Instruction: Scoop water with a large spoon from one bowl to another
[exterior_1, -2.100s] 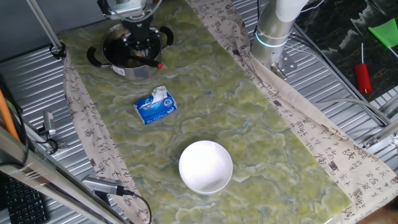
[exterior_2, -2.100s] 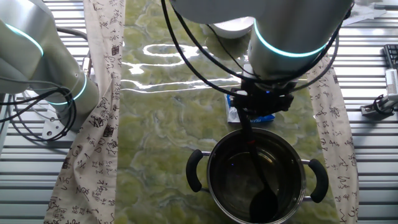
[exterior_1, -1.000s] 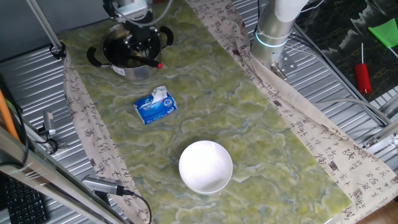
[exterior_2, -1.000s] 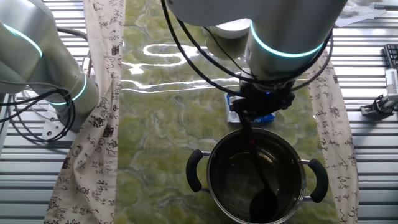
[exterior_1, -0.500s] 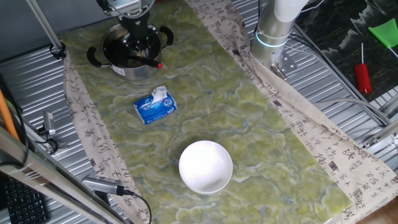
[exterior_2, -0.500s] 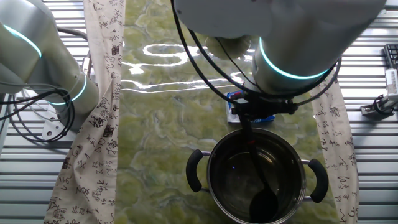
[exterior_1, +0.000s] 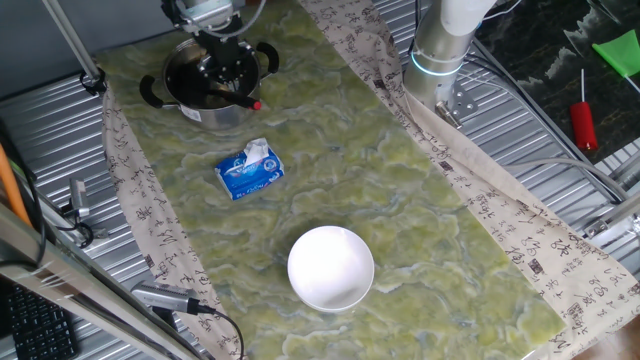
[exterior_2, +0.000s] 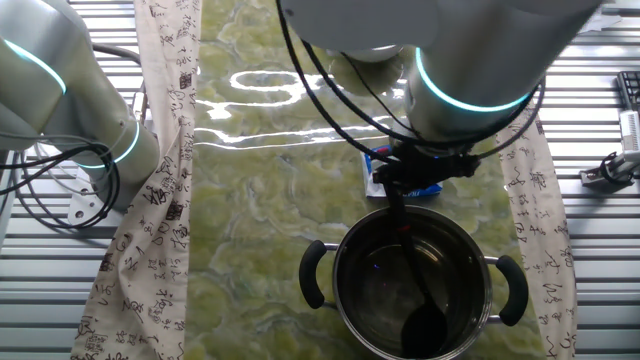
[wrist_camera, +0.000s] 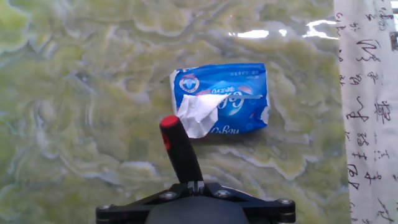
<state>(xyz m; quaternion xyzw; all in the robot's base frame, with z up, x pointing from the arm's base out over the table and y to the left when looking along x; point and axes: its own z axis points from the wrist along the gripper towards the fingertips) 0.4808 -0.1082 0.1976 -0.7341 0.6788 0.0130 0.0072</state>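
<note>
I count one steel pot (exterior_2: 412, 285) with two black side handles, one black ladle (exterior_2: 415, 300) sitting in it, and one white bowl (exterior_1: 331, 267). I've also got one blue tissue pack (wrist_camera: 225, 99) on the mat, one red-handled screwdriver (exterior_1: 583, 122) off to the side, and one gripper (exterior_2: 425, 172) on my arm.

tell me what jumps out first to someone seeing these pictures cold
The steel pot at one end of the green marbled mat draws the eye, with the black ladle standing in it, scoop down at the bottom and handle rising to the gripper above. Next comes the blue tissue pack lying beside the pot, white tissue poking out. The empty white bowl sits alone toward the mat's other end.
</note>
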